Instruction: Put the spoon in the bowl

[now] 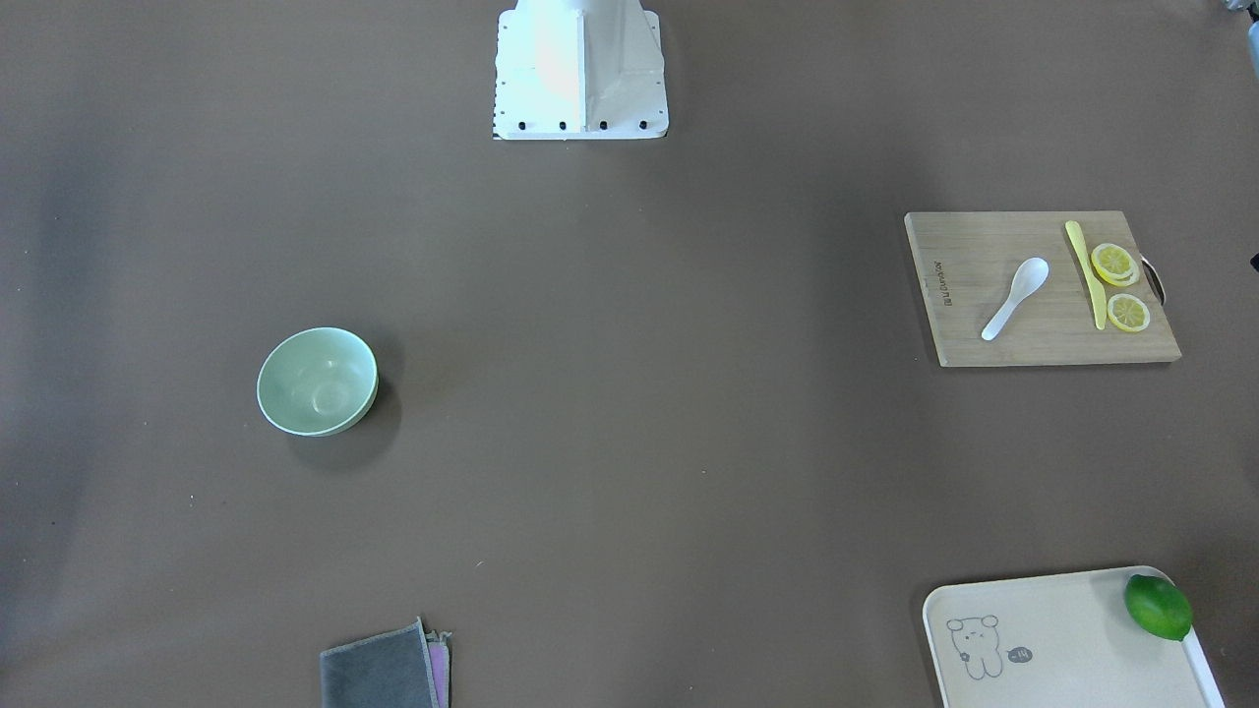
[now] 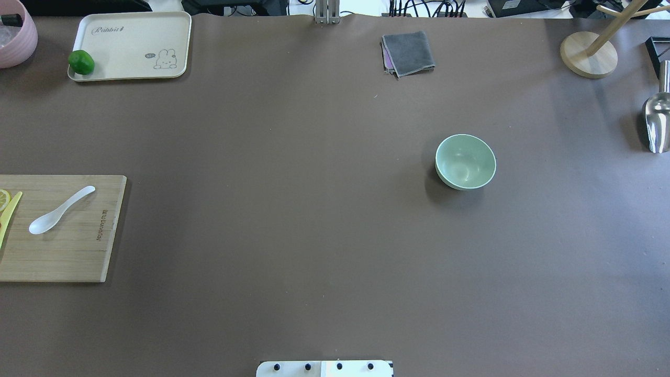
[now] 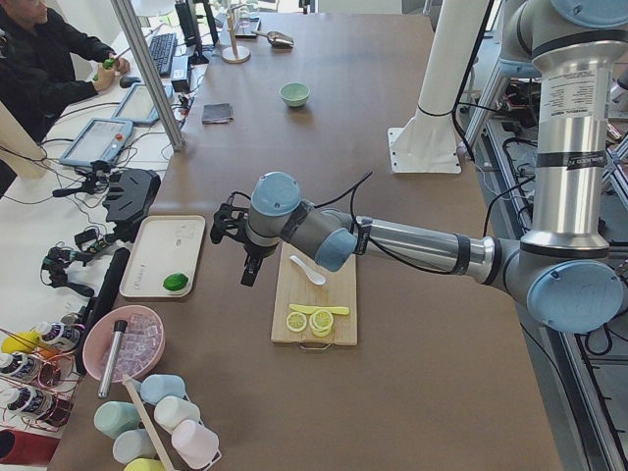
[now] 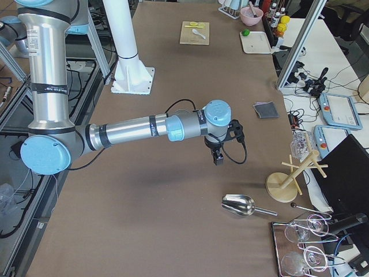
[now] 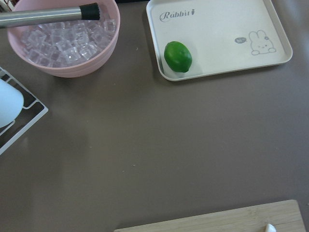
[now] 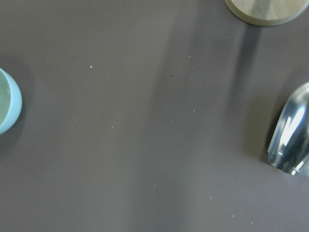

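The white spoon [image 1: 1018,295] lies on the wooden cutting board [image 1: 984,334], and it also shows in the overhead view [image 2: 60,209]. The mint-green bowl [image 1: 317,382] stands empty on the brown table, far from it on the other half [image 2: 465,161]. My left gripper [image 3: 250,270] shows only in the exterior left view, above the table just beside the board, near the spoon [image 3: 306,270]. My right gripper [image 4: 218,158] shows in the exterior right view and at the very top edge of the exterior left view, above the table. Both are open. The right wrist view shows the bowl's edge [image 6: 7,101].
A yellow knife [image 1: 1085,270] and lemon slices [image 1: 1114,264] share the board. A cream tray [image 1: 1062,649] holds a lime [image 1: 1158,607]. A grey cloth [image 2: 408,52], a metal scoop [image 2: 657,120], a wooden stand [image 2: 589,52] and a pink ice bowl [image 5: 63,38] sit around the table's edges.
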`<state>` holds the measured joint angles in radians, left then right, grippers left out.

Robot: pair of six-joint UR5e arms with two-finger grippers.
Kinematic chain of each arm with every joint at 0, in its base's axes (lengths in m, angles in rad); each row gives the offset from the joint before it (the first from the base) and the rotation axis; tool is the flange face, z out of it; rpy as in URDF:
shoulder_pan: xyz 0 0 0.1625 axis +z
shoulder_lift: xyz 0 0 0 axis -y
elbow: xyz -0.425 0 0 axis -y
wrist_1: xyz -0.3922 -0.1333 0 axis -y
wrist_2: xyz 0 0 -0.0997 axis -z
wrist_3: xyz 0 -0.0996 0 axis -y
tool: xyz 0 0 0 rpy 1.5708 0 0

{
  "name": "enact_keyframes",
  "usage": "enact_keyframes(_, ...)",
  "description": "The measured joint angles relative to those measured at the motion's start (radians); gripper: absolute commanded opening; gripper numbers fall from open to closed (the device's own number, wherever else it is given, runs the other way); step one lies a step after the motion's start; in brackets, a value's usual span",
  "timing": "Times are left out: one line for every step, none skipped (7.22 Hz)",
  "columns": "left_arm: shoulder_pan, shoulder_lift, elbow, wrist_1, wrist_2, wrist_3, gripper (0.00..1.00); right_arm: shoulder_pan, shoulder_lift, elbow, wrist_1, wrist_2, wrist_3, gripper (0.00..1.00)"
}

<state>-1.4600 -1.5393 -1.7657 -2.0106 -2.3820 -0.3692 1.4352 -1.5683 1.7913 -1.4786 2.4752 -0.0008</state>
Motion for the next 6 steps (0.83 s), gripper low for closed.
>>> enact_keyframes(0.026,-0.003,0.004,-0.033,0.000,-0.019,0.98,-0.052,0.023,-0.001,0.061,0.005,0.088,1.00)
enact_keyframes(0.055,-0.007,0.008,-0.053,0.001,-0.040,0.98,-0.115,0.059,-0.004,0.124,0.004,0.211,1.00)
enact_keyframes(0.078,-0.016,0.011,-0.060,0.003,-0.083,0.98,-0.177,0.094,-0.010,0.192,-0.012,0.329,1.00)
enact_keyframes(0.104,-0.025,0.012,-0.065,0.006,-0.131,0.98,-0.244,0.130,-0.019,0.257,-0.059,0.461,1.00)
enact_keyframes(0.125,-0.029,0.010,-0.073,0.009,-0.156,0.98,-0.322,0.162,-0.027,0.315,-0.138,0.601,1.00)
enact_keyframes(0.137,-0.029,0.011,-0.083,0.011,-0.168,0.98,-0.408,0.182,-0.041,0.370,-0.232,0.718,1.00)
